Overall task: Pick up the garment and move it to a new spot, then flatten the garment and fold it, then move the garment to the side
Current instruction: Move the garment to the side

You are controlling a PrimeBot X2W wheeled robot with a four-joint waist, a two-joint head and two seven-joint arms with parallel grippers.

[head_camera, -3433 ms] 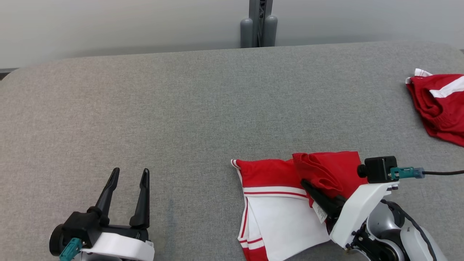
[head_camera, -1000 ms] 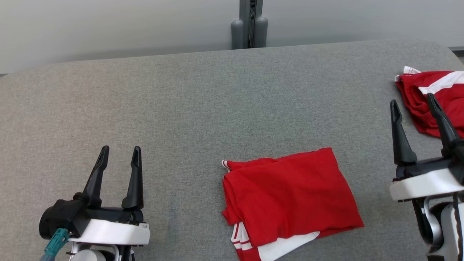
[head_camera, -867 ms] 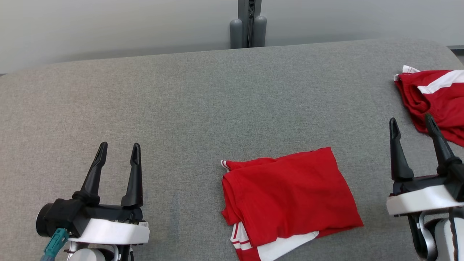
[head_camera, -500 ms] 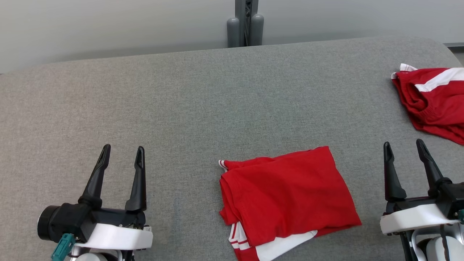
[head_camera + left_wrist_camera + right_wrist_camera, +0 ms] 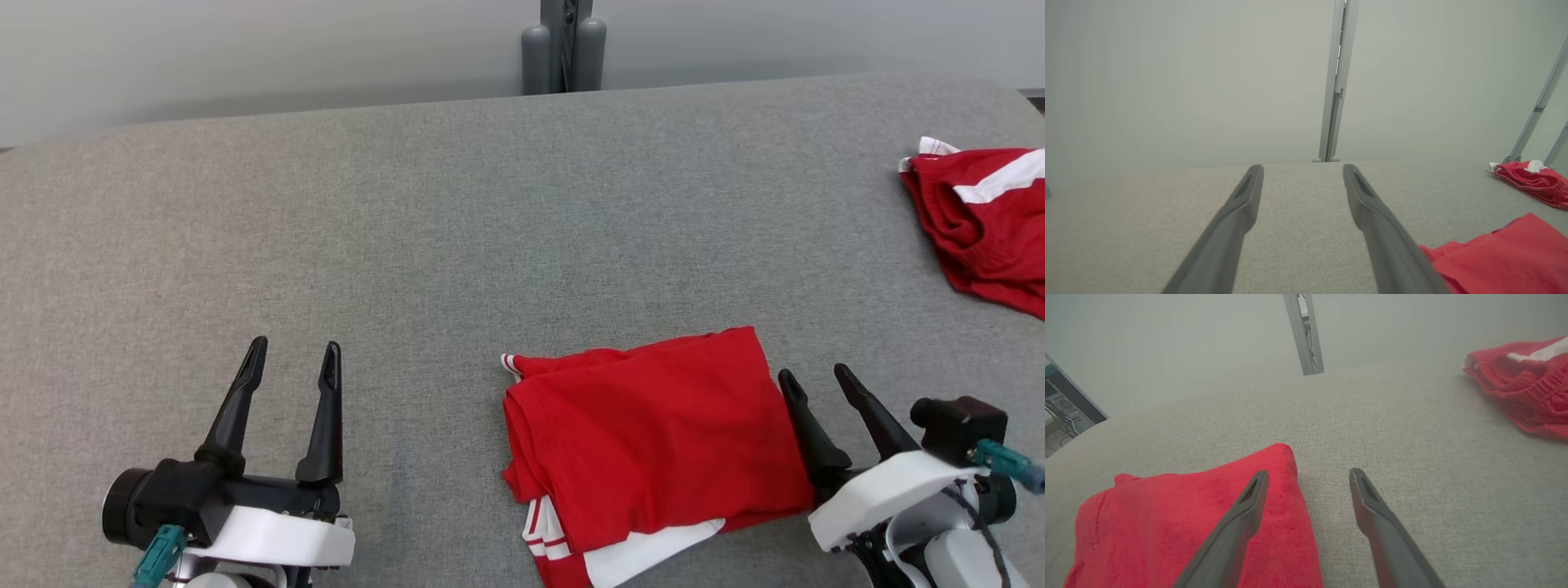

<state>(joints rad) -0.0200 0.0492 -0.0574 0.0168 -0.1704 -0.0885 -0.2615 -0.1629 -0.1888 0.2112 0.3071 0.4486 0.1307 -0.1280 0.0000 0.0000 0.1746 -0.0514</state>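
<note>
Head view: grey padded table [image 5: 408, 204] spans the frame. Folded red garment [image 5: 653, 433] lies lower centre-right, a white-striped layer poking out toward the bottom edge. A second red garment [image 5: 980, 220] sits upper right, well apart. Right gripper [image 5: 813, 373], jaws spread wide and empty, stands just beside the fold's right edge; left gripper [image 5: 295, 345], equally wide and empty, lower left. Pinching only the top layer would likely spill the fold. Bare table fills left and centre, giving ample room to slide
</note>
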